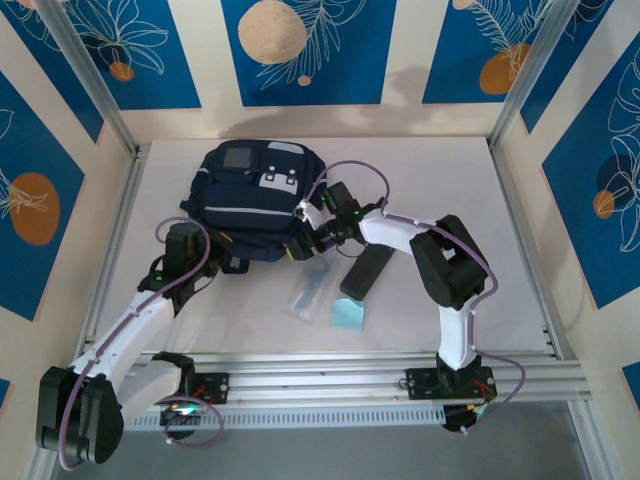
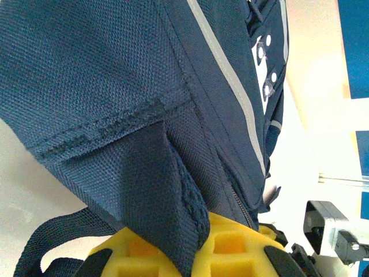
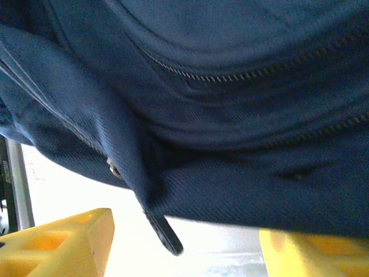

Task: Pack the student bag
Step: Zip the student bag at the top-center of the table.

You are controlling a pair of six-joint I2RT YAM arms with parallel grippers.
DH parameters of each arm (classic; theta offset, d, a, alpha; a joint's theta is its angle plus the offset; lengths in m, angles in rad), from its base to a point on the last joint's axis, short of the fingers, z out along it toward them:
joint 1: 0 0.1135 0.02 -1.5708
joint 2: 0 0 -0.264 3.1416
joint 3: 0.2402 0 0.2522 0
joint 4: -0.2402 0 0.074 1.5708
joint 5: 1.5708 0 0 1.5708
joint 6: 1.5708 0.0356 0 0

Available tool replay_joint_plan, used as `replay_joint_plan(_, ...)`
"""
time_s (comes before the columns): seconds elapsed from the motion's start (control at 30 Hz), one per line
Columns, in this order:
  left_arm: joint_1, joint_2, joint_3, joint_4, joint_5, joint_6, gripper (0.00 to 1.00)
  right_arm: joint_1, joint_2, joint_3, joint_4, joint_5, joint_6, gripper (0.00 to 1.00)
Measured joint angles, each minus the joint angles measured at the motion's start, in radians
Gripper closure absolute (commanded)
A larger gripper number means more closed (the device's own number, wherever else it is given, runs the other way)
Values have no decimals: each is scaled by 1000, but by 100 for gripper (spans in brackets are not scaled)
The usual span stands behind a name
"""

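imo left gripper [image 2: 190, 254] is clamped on the student bag [image 1: 245, 200] tab [image 2: 173, 190], right gripper [image 3: 184, 248] gapes wide, so center it on that zipper pull [image 3: 164, 231].

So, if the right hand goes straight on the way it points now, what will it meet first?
The student bag: its navy fabric lies straight ahead of the right hand, probably very close.

This was a robotics lab test cell, not a lived-in room. A white table [image 1: 520, 250] stood boxed in by aluminium posts [image 1: 88, 80] and flat wall panels [image 1: 350, 50] printed with blue leaf-and-orange-disc patterns. A left arm [image 1: 130, 320] and a right arm [image 1: 455, 330], both white and black, were bolted to a slotted aluminium rail [image 1: 330, 380] along the near edge.
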Motion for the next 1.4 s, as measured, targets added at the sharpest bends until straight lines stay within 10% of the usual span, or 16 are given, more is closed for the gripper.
replay_joint_plan(0.27,3,0,0,0,0,0,100,39,20,19,2,-37,15,47)
replay_joint_plan(0.57,4,0,0,0,0,-2,100,38,20,9,4,-45,37,100)
replay_joint_plan(1.4,9,-66,1,-60,21,3,100,-138,136,145,-110,-197,-35,100)
